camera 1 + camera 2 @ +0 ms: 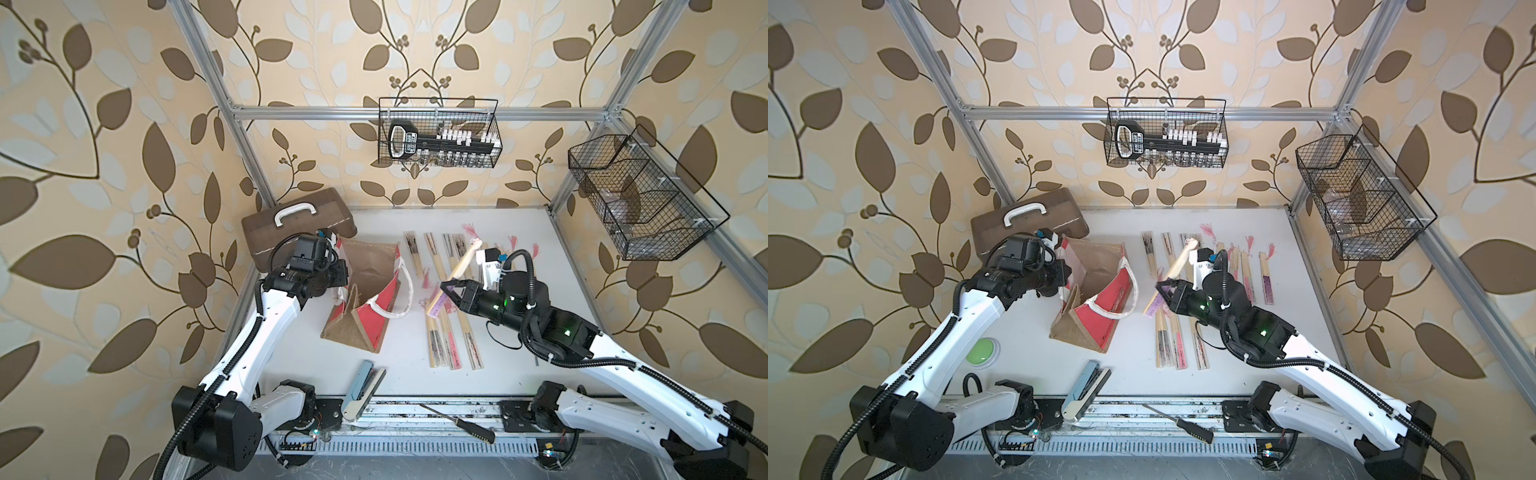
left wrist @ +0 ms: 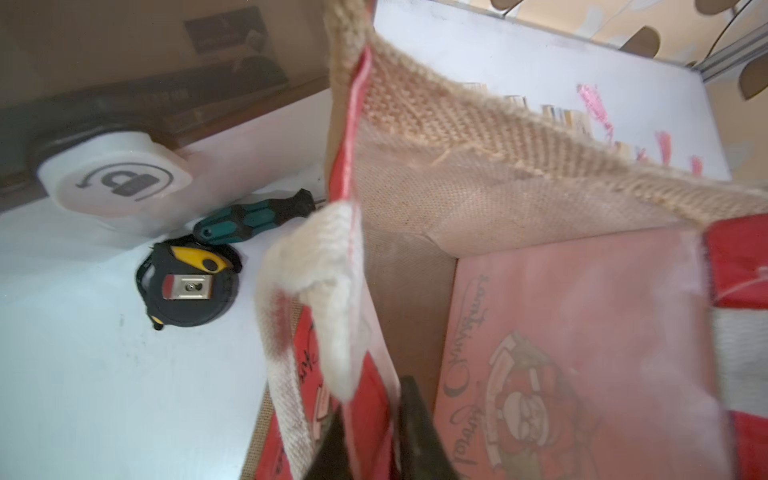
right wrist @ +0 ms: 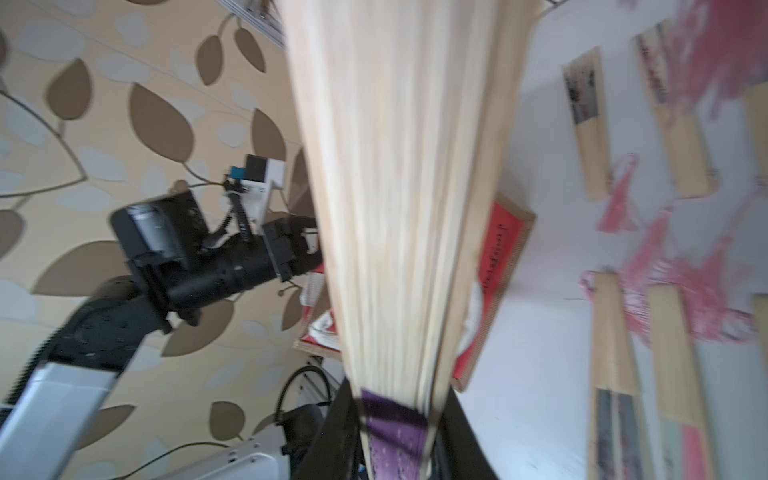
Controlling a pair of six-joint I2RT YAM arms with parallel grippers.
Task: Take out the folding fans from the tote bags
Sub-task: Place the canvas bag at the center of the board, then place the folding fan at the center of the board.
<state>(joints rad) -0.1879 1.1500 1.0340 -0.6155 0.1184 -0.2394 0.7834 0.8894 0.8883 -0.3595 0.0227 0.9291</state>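
**Both top views:** bright, even, diffuse light; the white tabletop (image 1: 511, 380) carries only faint, soft shadows. Wide-angle distortion bends the aluminium frame bars (image 1: 311, 112) and stretches the beige leaf-patterned wallpaper (image 1: 83, 166) at the edges.

**Left wrist view:** soft overall, the brown plastic case (image 2: 124, 50) dim and defocused.

**Right wrist view:** heavy motion blur smears the purple-papered folding fan with pale bamboo ribs (image 3: 395, 208) and the pink tassels (image 3: 619, 195).

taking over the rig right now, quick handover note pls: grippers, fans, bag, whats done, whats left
Right gripper: shut on a purple fan, held above the table.
Left gripper: jaws astride the bag rim; gripping or not, unclear.
Done: other fans lie on the table beside the bag; none seen inside it.
Left: set the held fan down, check the bag's bottom.
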